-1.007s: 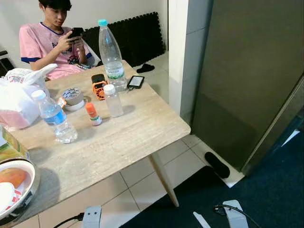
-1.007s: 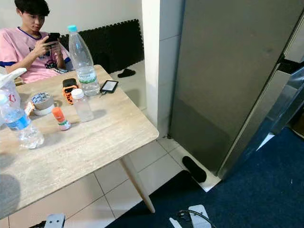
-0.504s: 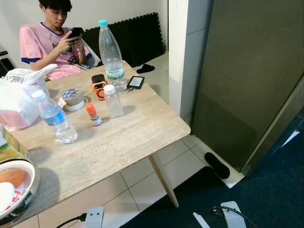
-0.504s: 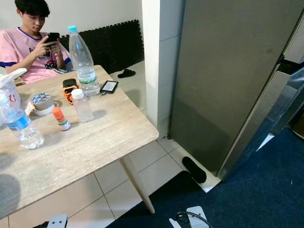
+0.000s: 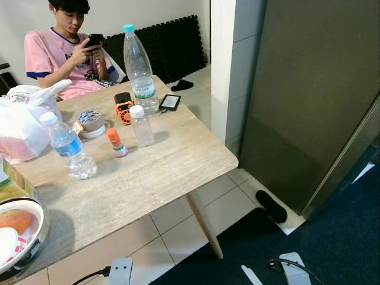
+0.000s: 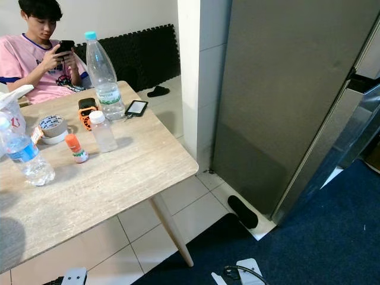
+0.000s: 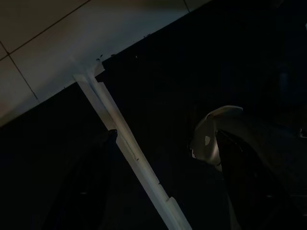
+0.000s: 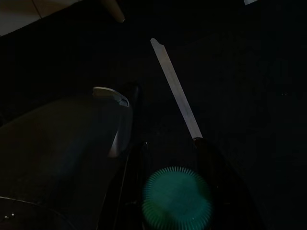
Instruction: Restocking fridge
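Dark blue carpet (image 5: 338, 237) is seen nearest, meeting a white tiled floor (image 5: 178, 228). In the dim left wrist view, the left gripper (image 7: 168, 136) is hung above that carpet with its two black fingers spread and nothing held between them. In the right wrist view, the right gripper (image 8: 168, 158) is seen clamped on a bottle with a ribbed green cap (image 8: 176, 199), held low over the carpet; the bottle's body cannot be made out.

A pale wooden table (image 5: 154, 184) is set on the tiles to the left. A metal bowl (image 5: 39, 234) is placed at its near left corner. Farther in, a small clear water bottle with a blue label (image 5: 68, 149), a tiny orange-capped bottle (image 5: 116, 142) and a short white-capped clear bottle (image 5: 141, 126) are stood upright and apart. A crumpled white plastic bag (image 5: 24, 124) is laid at the left edge. Behind these, a roll of tape (image 5: 91, 121), an orange and black gadget (image 5: 123, 107), a tall clear bottle with a teal cap (image 5: 138, 68) and a flat black phone (image 5: 170, 102) are grouped.

A tall grey fridge (image 5: 314, 95) is stood to the right of the table, with a black slipper (image 5: 271, 206) at its foot. A person in a pink shirt (image 5: 56, 53) is seated beyond the table's far edge.
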You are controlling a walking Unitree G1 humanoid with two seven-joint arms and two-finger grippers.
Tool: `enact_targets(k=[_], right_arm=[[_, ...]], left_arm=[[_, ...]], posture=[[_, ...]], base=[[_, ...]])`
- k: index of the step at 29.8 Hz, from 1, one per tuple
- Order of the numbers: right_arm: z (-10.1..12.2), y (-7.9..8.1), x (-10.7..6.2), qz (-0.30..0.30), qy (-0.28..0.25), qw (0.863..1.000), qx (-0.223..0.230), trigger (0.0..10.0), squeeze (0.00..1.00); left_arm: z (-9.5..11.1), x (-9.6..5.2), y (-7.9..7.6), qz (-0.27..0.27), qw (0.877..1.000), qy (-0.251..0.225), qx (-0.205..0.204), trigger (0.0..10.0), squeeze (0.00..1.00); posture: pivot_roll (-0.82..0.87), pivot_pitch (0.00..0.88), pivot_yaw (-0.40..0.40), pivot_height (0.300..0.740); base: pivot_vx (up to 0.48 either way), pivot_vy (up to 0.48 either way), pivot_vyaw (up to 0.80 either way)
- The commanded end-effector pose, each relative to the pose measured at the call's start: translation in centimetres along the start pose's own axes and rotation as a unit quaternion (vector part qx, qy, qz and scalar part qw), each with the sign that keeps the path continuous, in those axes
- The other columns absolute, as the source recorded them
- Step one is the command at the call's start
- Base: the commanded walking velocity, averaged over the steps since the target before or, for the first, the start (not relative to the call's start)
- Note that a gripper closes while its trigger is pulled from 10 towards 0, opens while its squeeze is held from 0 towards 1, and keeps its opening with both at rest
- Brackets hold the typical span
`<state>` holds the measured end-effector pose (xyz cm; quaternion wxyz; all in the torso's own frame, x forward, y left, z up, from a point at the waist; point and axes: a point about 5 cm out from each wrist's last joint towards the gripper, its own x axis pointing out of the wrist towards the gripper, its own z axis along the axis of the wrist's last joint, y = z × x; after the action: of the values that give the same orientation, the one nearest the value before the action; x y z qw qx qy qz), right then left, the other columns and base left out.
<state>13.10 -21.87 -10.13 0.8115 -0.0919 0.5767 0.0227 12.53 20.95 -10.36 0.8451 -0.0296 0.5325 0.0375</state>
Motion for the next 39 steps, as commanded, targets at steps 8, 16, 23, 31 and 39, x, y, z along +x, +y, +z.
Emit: enact_targets(k=[8, 16, 23, 31, 39], right_arm=[[0.4, 0.1, 0.0, 0.003, -0.006, 1.0, -0.013, 10.0, 0.0], [0.5, 0.3, 0.0, 0.005, -0.006, 1.0, -0.026, 10.0, 0.0], [0.7, 0.3, 0.1, 0.006, -0.007, 0.999, -0.041, 10.0, 0.0], [0.8, 0.3, 0.1, 0.007, -0.008, 0.999, -0.047, 10.0, 0.0], [1.3, 0.2, 0.1, 0.006, -0.011, 0.999, -0.048, 10.0, 0.0]], left_arm=[[-0.2, 0.0, -0.4, -0.002, 1.0, 0.005, 0.0, 10.0, 0.0], [-0.3, 0.0, -0.4, -0.002, 1.0, 0.007, -0.001, 10.0, 0.0], [-0.3, 0.0, -0.4, -0.002, 1.0, 0.006, -0.002, 10.0, 0.0], [-0.3, 0.0, -0.5, -0.004, 1.0, 0.006, -0.002, 10.0, 0.0], [-0.3, 0.1, -0.6, -0.005, 1.0, 0.006, -0.002, 10.0, 0.0]], posture=[[0.01, 0.0, 0.031, 0.74], [0.01, 0.0, 0.029, 0.74], [0.01, 0.0, 0.027, 0.74], [0.01, 0.0, 0.027, 0.74], [0.01, 0.0, 0.026, 0.74]], base=[[0.0, 0.0, 0.0], [0.0, 0.0, 0.0], [0.0, 0.0, 0.0], [0.0, 0.0, 0.0], [0.0, 0.0, 0.0]])
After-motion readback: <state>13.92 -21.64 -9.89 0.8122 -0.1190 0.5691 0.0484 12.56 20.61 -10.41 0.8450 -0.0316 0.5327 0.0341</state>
